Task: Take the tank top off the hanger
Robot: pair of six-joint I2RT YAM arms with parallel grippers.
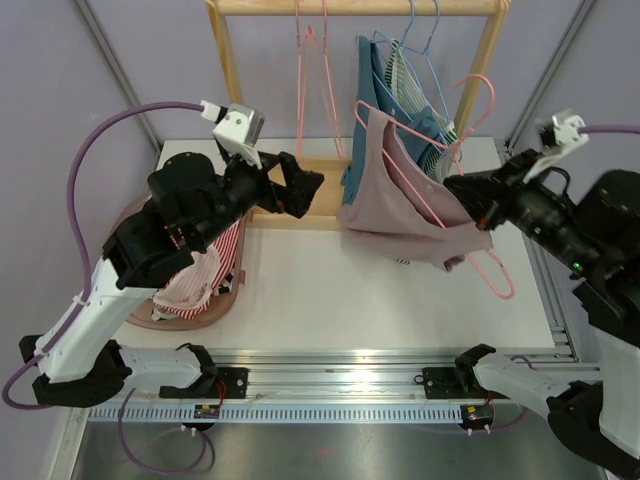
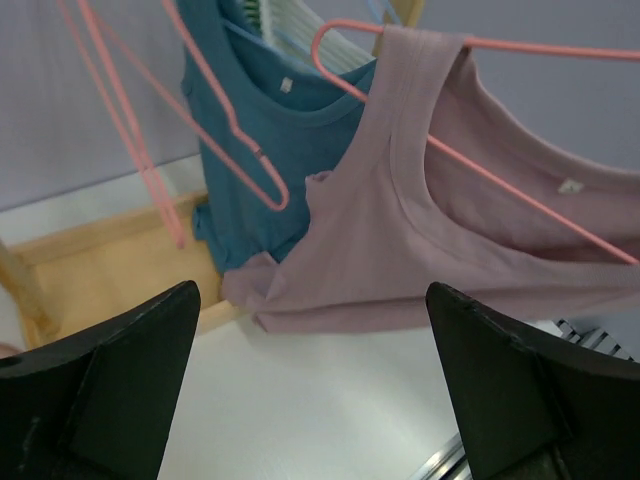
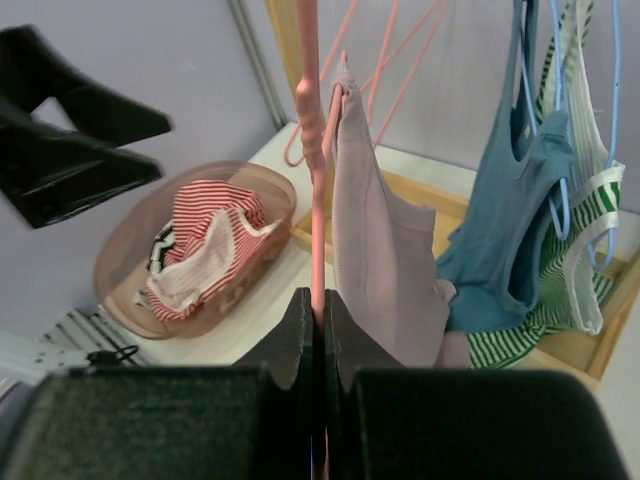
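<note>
A mauve tank top (image 1: 390, 205) hangs slanted on a pink wire hanger (image 1: 496, 272), off the rack and over the table. My right gripper (image 1: 462, 192) is shut on that hanger's wire (image 3: 317, 230), with the tank top (image 3: 380, 230) draped just left of its jaws (image 3: 318, 300). To the left of the garment, my left gripper (image 1: 312, 195) stands wide open and holds nothing. Its view looks at the tank top (image 2: 430, 250) and the hanger wire (image 2: 500, 185) through the neck opening, with the fingers (image 2: 120, 390) short of the cloth's lower edge.
A wooden rack (image 1: 350, 6) at the back carries an empty pink hanger (image 1: 318, 80), a blue tank top (image 1: 385, 80) on a blue hanger and a green-striped top (image 3: 590, 220). A brown basket (image 1: 215, 312) with red-striped clothes sits at the left.
</note>
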